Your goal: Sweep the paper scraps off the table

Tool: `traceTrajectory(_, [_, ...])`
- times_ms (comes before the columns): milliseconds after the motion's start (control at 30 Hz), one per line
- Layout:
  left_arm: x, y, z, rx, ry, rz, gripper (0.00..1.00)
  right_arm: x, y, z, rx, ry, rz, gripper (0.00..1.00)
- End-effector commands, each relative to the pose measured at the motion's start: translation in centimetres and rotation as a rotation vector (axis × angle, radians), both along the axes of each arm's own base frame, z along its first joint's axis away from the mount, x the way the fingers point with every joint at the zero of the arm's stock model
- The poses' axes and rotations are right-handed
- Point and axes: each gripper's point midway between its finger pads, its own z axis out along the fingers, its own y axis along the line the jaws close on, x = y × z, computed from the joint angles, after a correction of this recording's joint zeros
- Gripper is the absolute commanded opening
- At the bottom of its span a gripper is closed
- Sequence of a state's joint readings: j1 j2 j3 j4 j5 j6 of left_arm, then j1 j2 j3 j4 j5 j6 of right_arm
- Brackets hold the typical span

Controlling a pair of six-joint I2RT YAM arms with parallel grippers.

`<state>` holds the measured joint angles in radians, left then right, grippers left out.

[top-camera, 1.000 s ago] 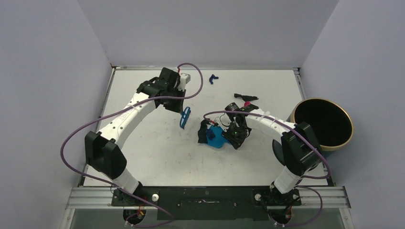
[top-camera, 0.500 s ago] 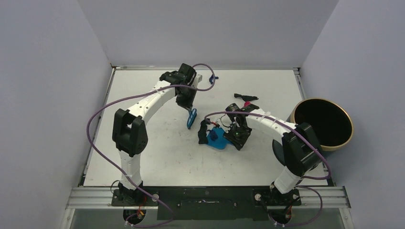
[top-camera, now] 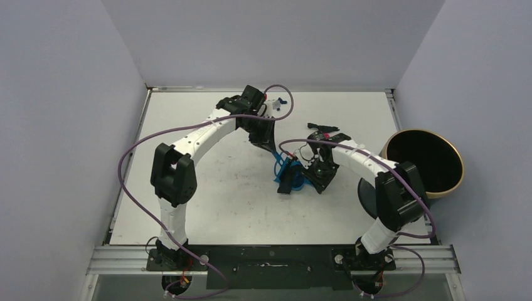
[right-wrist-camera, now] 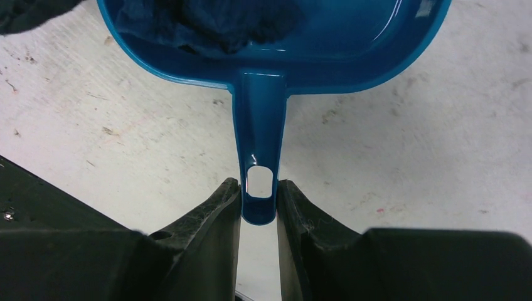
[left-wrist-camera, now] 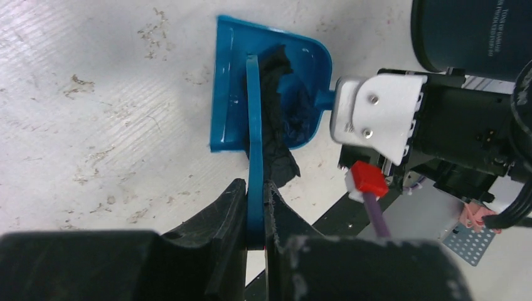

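Observation:
On the white table the blue dustpan lies mid-table. My right gripper is shut on its handle. My left gripper is shut on the blue hand brush, whose head reaches into the dustpan. A black paper scrap lies against the brush, half over the pan's lip. Dark blue scraps sit inside the pan. Farther back lie black and red scraps and a blue scrap.
A round dark bin with a gold rim stands off the table's right edge. Purple cables loop beside both arms. The right arm's white wrist bracket sits close to the pan's handle.
My left arm has swung right with the brush, from the back left to the dustpan. The pan and right gripper have shifted slightly right, and the black scrap has moved into the pan's mouth.

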<state>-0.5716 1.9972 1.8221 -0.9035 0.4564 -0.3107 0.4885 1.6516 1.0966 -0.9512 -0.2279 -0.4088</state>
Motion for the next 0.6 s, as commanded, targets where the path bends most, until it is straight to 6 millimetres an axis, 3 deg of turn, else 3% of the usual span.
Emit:
traceTrajectory(0, [1.1,-1.7,5.5,-0.150,-0.092,0.000,0.00,1.8,-1.0,2.6,0.074,-0.106,-0.046,0.05])
traceTrajectory(167, [3.1,-1.5,7.1,-0.149,-0.190,0.051,0.00,1.7,-2.5,3.0,0.130,-0.127,-0.073,0.05])
traceTrajectory(333, [5.4,-2.8,10.6,-0.214,-0.287,0.077,0.00,2.5,-3.6,4.1,0.168,-0.182,-0.107,0.05])
traceTrajectory(567, [7.2,-3.7,14.0,-0.255,-0.356,0.081,0.00,2.8,-5.2,3.6,0.177,-0.172,-0.149,0.05])
